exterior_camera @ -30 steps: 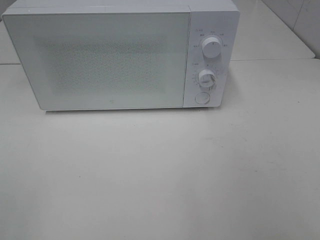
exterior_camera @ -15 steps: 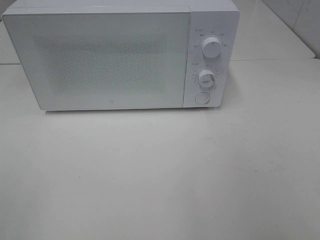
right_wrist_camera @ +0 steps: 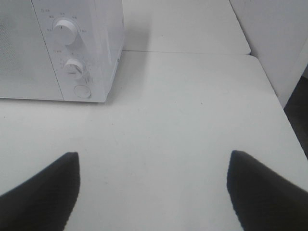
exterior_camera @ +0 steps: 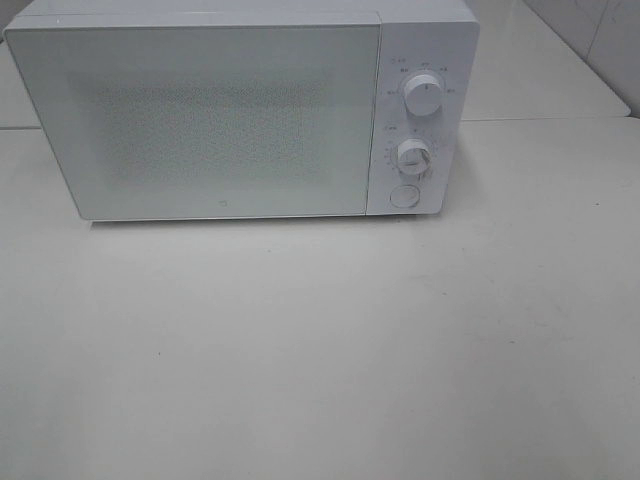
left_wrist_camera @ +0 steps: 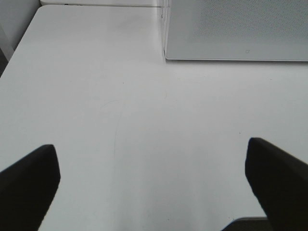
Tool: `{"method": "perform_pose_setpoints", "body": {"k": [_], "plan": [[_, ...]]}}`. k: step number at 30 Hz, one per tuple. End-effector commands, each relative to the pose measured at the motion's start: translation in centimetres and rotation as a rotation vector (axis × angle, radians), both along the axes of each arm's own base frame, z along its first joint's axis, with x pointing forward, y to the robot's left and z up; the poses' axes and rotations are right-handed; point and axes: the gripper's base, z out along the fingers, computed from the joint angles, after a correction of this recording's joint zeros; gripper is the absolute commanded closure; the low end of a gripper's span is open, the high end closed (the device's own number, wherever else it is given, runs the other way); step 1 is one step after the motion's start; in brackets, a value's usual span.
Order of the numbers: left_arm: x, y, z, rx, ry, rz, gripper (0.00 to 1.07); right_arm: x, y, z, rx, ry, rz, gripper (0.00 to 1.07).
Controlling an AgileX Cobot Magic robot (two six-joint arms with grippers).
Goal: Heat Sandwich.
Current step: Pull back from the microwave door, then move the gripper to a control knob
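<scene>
Right, wide pale table (exterior_camera: 320,350) under the white microwave (exterior_camera: 230,20). Door (exterior_camera: 200,120) shut flat, speckled, nothing readable through it. Left gripper (left_wrist_camera: 150,149) low before the microwave's door corner, fingers spread wide, nothing between. Right gripper (right_wrist_camera: 153,158) before the microwave's dial end, wide too, empty. Upper knob (exterior_camera: 424,95), lower knob (exterior_camera: 412,157), round button (exterior_camera: 404,196) beneath. Sandwich: cannot tell where.

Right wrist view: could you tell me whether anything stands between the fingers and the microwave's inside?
Yes, the closed frosted door of the white box-shaped microwave covers its front opening. No sandwich shows in any view.
</scene>
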Motion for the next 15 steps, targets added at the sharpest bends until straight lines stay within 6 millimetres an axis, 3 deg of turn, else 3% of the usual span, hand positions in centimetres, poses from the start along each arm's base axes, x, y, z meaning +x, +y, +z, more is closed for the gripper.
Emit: {"method": "perform_pose_setpoints", "body": {"k": [1,15], "plan": [[-0.4,0.0,0.0,-0.008,-0.036,0.008,0.06,1.6,0.2,1.0,0.004,-0.052,-0.002,0.27],[-0.4,0.0,0.0,-0.008,-0.036,0.008,0.06,9.8,1.6,1.2,-0.003,-0.056,0.045,0.28]]}}
